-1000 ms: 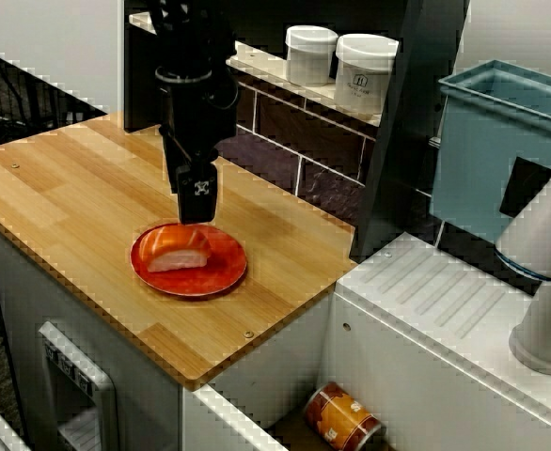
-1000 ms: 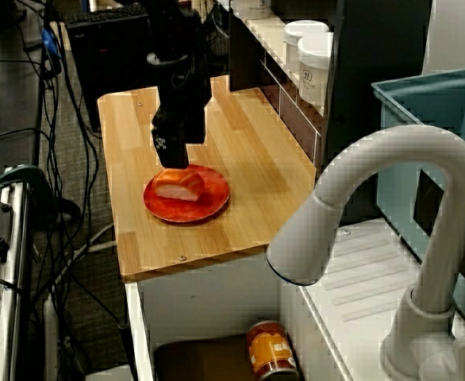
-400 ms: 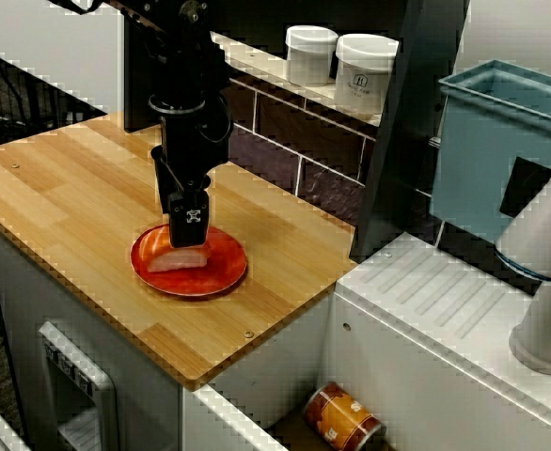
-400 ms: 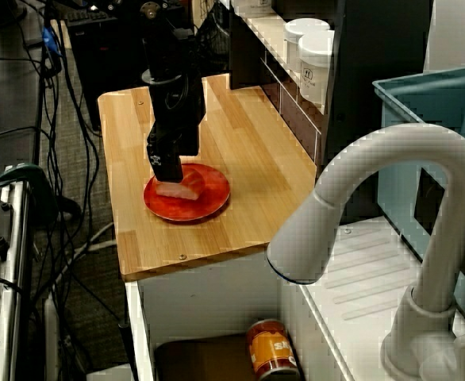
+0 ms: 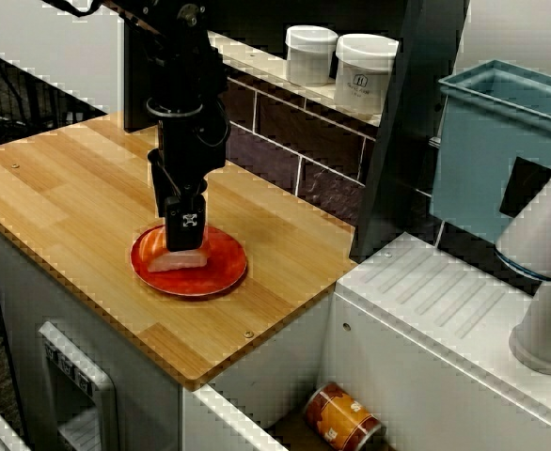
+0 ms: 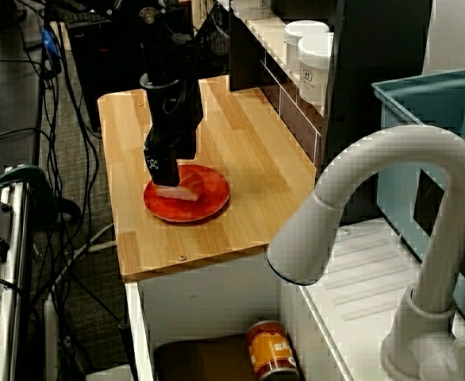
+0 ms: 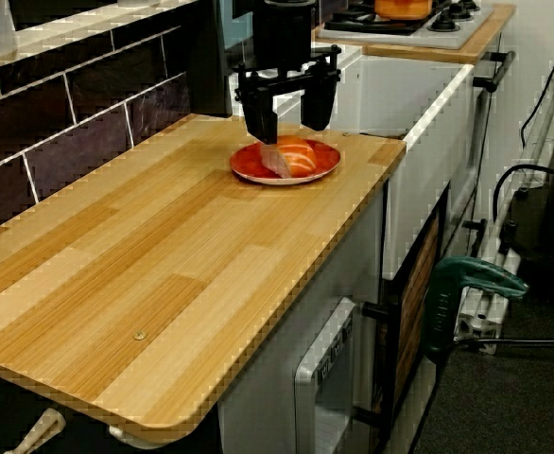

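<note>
Down it comes! A second ago the claw (image 7: 288, 128) hung higher above the red plate (image 7: 254, 174). Now it has dropped, right over the piece of sushi (image 7: 298, 156). In the view along the counter the fingers (image 7: 258, 118) stand wide apart, one on each side of the sushi. The near one is just beside it, and I can't tell whether it touches. Nothing is gripped: the sushi lies flat on the plate, where it was. The plate sits at the sink end of the wooden counter (image 7: 164, 284), closer to the front edge than to the tiled wall. From the view over the sink the claw (image 5: 186, 233) hides the sushi's top. So the claw brackets the sushi, but its jaws haven't closed.
</note>
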`<state>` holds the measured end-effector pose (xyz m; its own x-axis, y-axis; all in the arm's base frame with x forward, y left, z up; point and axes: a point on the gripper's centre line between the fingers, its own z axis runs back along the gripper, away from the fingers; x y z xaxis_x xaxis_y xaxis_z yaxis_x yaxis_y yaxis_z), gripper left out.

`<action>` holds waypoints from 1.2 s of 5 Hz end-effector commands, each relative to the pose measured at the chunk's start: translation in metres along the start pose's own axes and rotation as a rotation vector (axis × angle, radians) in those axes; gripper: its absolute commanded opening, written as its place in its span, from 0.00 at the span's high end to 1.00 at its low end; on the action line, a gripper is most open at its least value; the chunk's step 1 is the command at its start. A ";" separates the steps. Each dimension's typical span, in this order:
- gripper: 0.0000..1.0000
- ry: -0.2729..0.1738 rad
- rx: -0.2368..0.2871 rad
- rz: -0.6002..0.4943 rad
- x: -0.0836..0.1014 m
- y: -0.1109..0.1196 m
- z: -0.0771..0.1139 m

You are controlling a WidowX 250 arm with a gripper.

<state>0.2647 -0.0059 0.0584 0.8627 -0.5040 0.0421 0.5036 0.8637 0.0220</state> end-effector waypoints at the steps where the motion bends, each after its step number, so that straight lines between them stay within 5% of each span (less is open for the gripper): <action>1: 0.00 -0.006 0.042 0.021 0.002 0.015 -0.013; 2: 0.00 -0.002 0.052 0.035 -0.001 0.021 -0.020; 3: 1.00 -0.007 0.049 0.023 -0.005 0.017 -0.022; 5: 1.00 -0.040 0.023 -0.007 -0.010 0.015 0.000; 6: 1.00 -0.077 -0.014 -0.006 -0.009 0.025 0.033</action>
<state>0.2628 0.0192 0.0809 0.8610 -0.5029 0.0759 0.5060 0.8621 -0.0275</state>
